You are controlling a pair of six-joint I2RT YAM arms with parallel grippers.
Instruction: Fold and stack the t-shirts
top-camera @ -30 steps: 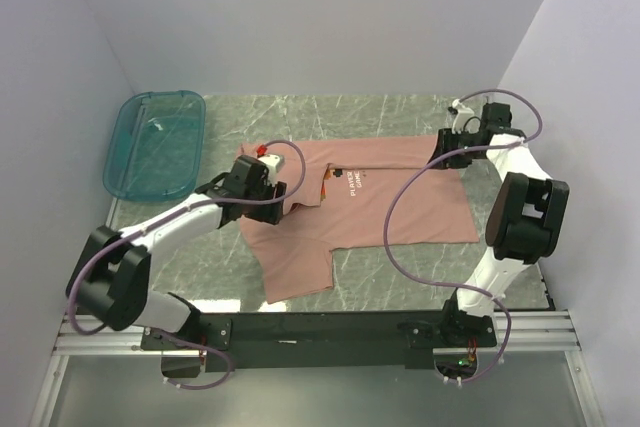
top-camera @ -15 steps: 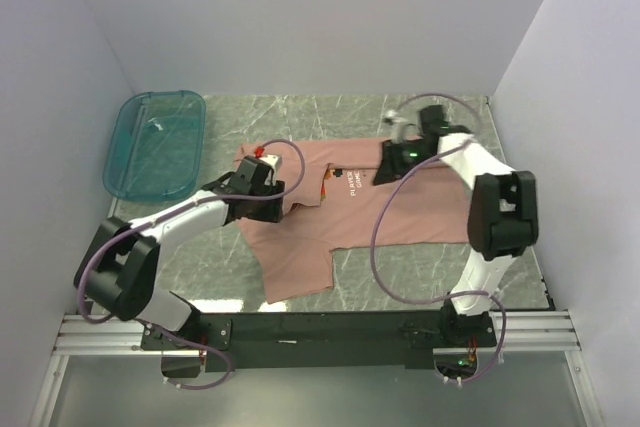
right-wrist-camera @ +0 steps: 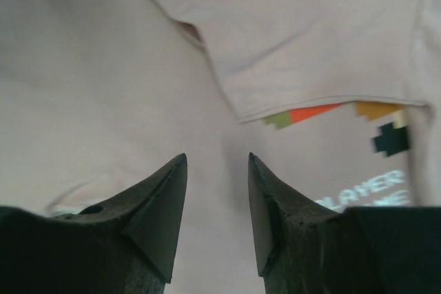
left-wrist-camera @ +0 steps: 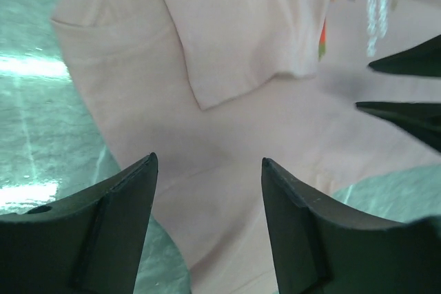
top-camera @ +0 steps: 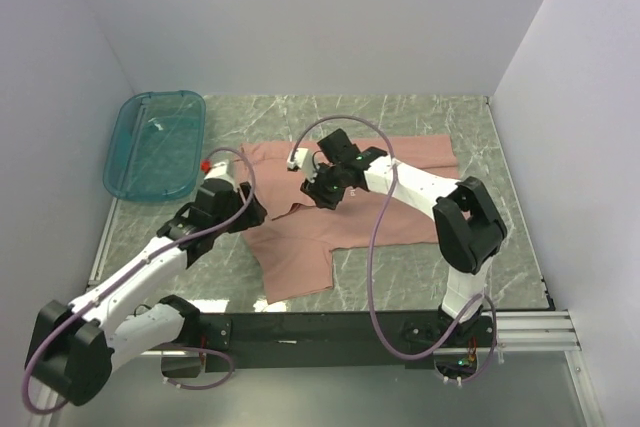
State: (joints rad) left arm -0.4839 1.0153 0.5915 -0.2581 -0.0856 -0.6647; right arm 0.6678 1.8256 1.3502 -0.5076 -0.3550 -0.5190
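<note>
White walls box in a grey-green marbled bench (top-camera: pixel 400 112). In the top view a teal bin (top-camera: pixel 155 142) sits at ten o'clock and the salmon-pink t-shirt (top-camera: pixel 300 247) lies mostly flat at the centre, one sleeve (top-camera: pixel 298 282) trailing toward six o'clock. The left claw (top-camera: pixel 243 212) is at the shirt's nine o'clock edge and the right claw (top-camera: pixel 320 190) over its upper middle, though their fingers are too small to read here. The left wrist view shows the left claw's fingers apart and empty above a flap (left-wrist-camera: pixel 234 39) folded onto the body. The right wrist view shows the right claw likewise parted and empty over the chest. There the pixel print (right-wrist-camera: pixel 310 111) and white lettering (right-wrist-camera: pixel 358 194) peek from under a folded edge, which the arm hides overhead. The cloth looks light and limp, likely to drag and bunch. A hem or sleeve seam, pinched through both layers, seems the surest hold.
</note>
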